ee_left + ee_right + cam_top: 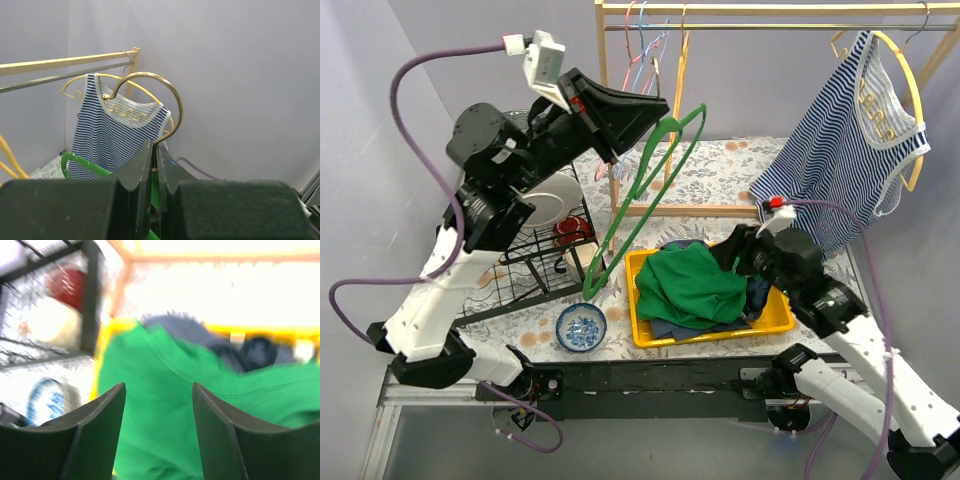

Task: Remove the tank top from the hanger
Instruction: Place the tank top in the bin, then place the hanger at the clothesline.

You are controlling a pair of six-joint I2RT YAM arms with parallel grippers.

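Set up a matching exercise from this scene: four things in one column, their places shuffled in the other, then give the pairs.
Things:
1. green hanger
2. striped tank top
3. green garment
4. blue bowl

Places:
A. lying in the yellow bin
B. on the table, in front of the wire rack
C. clamped in the left gripper, held up in the air
D. on a yellow hanger hung from the rail

Pairs: 1-C, 2-D, 3-A, 4-B
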